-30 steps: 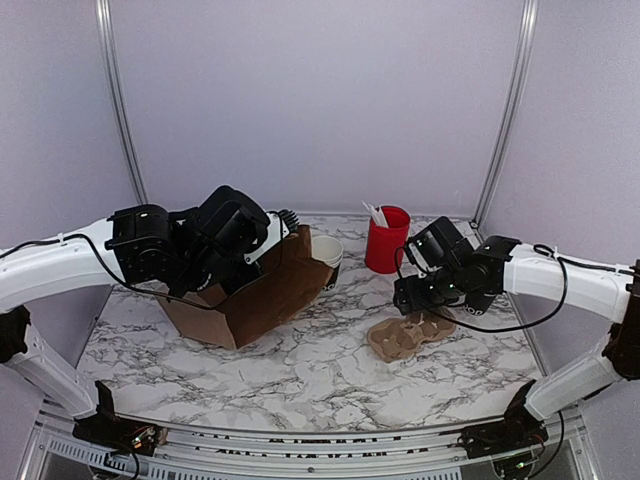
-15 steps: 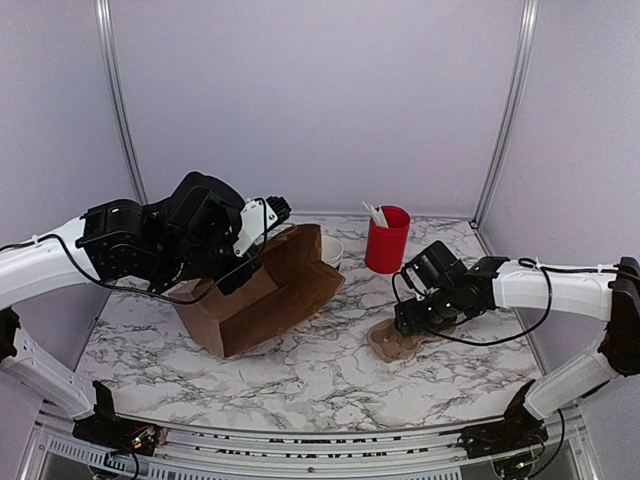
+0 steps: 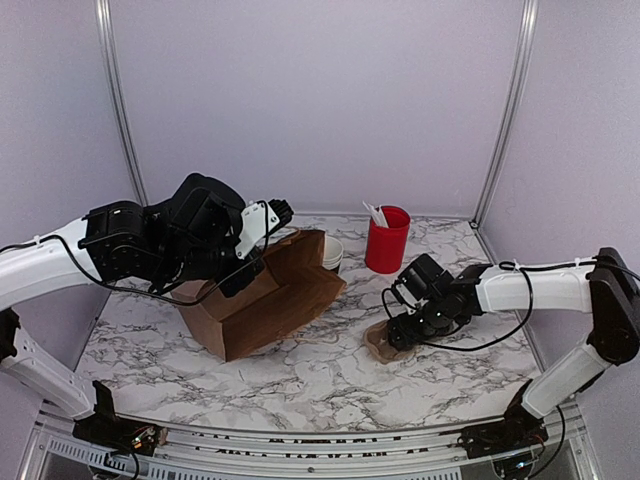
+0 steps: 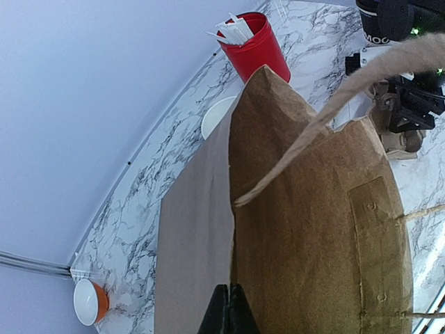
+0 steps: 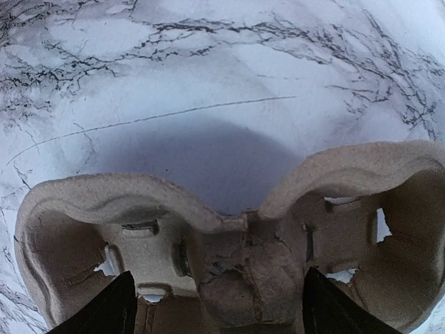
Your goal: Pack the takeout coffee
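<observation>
A brown paper bag [image 3: 265, 295] lies tilted on the marble, mouth toward the right. My left gripper [image 4: 233, 306] is shut on the bag's rim [image 4: 240, 229], holding it up. My right gripper [image 5: 219, 278] is open, low over a brown pulp cup carrier [image 5: 243, 264], one finger on each side of its middle ridge; from above only the carrier's left end [image 3: 383, 346] shows beside the right gripper [image 3: 405, 325]. The takeout coffee shows only as a black cup wall with white lettering [image 4: 376, 31] beside the right arm; its lid is out of view.
A red cup of utensils [image 3: 387, 240] stands at the back. A stack of white-rimmed cups [image 3: 332, 252] sits just behind the bag. An orange bowl [image 4: 90, 303] is at the far left. The bag's paper handle [image 4: 334, 104] hangs loose across the left wrist view.
The left arm has turned the bag a little by its rim, then held still. The right gripper has come down and leftward onto the cup carrier, jaws still wide.
</observation>
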Robot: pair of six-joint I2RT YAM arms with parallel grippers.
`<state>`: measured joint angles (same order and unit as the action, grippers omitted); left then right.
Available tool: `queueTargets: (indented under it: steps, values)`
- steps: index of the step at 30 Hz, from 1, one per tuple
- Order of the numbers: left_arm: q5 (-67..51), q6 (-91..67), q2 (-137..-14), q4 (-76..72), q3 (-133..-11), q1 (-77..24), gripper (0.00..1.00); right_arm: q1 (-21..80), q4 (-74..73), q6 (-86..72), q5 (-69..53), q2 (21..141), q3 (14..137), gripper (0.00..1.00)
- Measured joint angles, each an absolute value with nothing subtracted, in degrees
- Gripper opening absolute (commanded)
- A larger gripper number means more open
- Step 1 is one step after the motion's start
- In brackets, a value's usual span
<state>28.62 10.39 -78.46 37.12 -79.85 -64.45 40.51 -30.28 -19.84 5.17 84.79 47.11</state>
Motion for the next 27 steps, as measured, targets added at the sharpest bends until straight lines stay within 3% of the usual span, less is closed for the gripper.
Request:
queueTargets:
  steps: [14, 27]
  values:
    - [28.01, 10.44, -78.46, 36.36, -79.35, -63.57, 0.00, 41.58, -30.92, -19.29, 4.14, 85.95, 50.76, 0.79]
    - [27.66, 10.41, -78.46, 36.23, -79.29, -63.16, 0.00, 41.54, -30.68, -12.19, 2.39, 88.62, 50.76, 0.66]
